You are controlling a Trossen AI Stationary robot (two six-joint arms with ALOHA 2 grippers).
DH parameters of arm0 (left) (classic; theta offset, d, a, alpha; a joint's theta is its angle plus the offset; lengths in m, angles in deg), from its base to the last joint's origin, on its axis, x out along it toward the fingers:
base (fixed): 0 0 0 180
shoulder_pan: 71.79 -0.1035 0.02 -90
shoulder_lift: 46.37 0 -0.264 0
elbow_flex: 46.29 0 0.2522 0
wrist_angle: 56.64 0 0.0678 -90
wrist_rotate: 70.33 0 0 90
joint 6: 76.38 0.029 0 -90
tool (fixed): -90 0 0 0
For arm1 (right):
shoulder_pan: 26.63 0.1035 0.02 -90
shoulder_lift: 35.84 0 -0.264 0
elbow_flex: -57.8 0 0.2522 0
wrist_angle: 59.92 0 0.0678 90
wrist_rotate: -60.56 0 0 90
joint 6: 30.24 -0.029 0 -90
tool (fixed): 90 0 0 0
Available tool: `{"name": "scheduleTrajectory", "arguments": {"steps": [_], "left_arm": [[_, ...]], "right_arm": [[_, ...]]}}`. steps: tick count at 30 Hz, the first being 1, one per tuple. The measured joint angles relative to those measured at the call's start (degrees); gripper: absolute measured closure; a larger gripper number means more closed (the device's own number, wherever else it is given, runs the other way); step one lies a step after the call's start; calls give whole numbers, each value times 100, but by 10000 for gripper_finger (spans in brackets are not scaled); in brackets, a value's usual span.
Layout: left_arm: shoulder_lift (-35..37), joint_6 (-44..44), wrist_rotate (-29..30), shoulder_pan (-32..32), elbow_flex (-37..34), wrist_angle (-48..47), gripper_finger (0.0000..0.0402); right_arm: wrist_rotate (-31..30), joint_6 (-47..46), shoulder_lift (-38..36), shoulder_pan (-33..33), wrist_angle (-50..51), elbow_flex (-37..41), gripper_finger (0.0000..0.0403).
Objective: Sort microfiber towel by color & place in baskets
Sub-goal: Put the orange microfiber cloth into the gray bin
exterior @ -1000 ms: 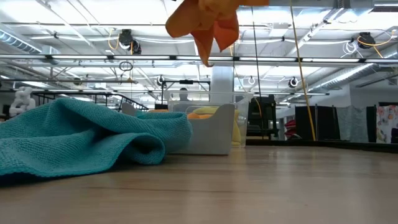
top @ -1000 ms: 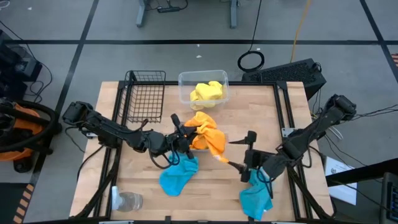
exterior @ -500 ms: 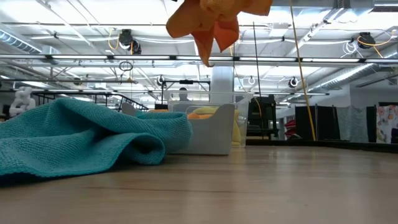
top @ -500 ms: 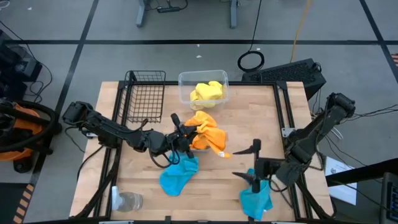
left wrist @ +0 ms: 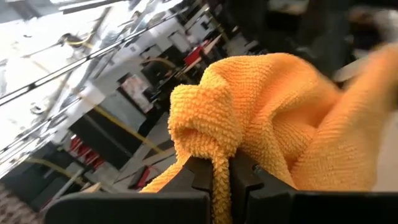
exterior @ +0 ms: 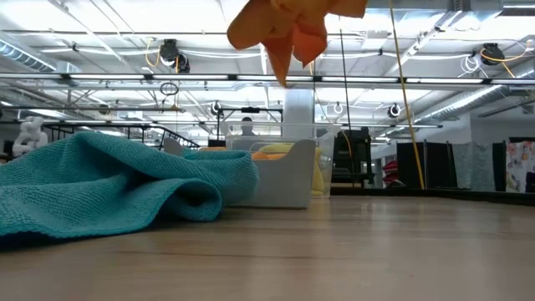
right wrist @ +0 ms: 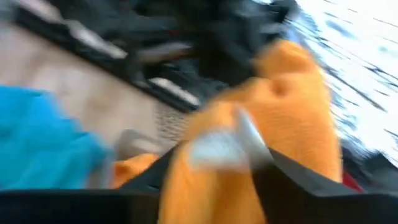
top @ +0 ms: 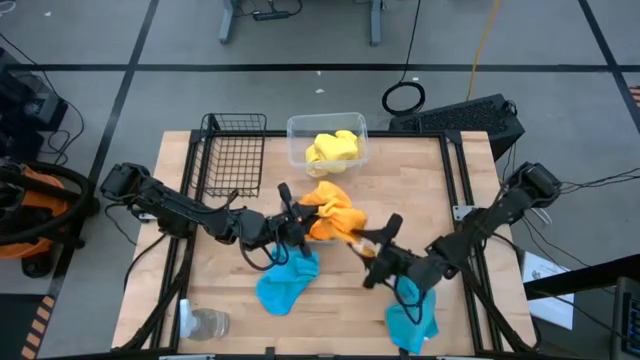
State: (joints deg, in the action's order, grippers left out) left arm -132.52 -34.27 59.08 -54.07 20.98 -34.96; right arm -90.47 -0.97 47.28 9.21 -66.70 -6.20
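The orange towel (top: 333, 214), held aloft over mid-worktop in the shut left tool (top: 293, 222), is now reached by the right tool (top: 368, 250), swung in and half-closed on its corner, suggesting a two-armed carry to a basket.

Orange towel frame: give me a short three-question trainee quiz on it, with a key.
1. True or false: the orange towel lies flat on the table.
2. Which container holds the yellow towel? A) wire basket B) clear tub C) glass cup
3. How many blue towels are on the table?

Key:
1. False: it hangs in the air, pinched by the left gripper, with the right gripper at its other edge.
2. B.
3. Two: one near the middle, one by the right arm.
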Motion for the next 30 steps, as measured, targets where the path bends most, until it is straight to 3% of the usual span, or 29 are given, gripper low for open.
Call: {"name": "scheduleTrajectory", "arguments": {"steps": [5,9,12,16,19,24,27,30], "left_arm": [[0,-258,-601,0,0,-60,390],[0,-276,-663,4,0,-245,390],[-2,-276,-665,0,0,-316,390],[-2,-276,-717,0,-1,-314,390],[-2,-280,-987,-2,-2,-299,390],[-2,-282,-1310,-2,-2,-219,390],[-2,-284,-1442,-2,-2,-112,391],[-2,-371,-1637,-2,-2,-101,390]], "right_arm": [[-731,709,41,-305,-828,1,324],[-477,1201,43,-332,-1242,0,368],[-107,1225,41,-314,-1195,-1,369],[-70,1208,43,-275,-922,-1,321],[-380,1007,45,-280,-920,-1,256],[-325,571,44,-382,-944,-1,139],[-13,188,41,-517,-738,-1,94],[553,-167,45,-666,-668,-1,81]]}}
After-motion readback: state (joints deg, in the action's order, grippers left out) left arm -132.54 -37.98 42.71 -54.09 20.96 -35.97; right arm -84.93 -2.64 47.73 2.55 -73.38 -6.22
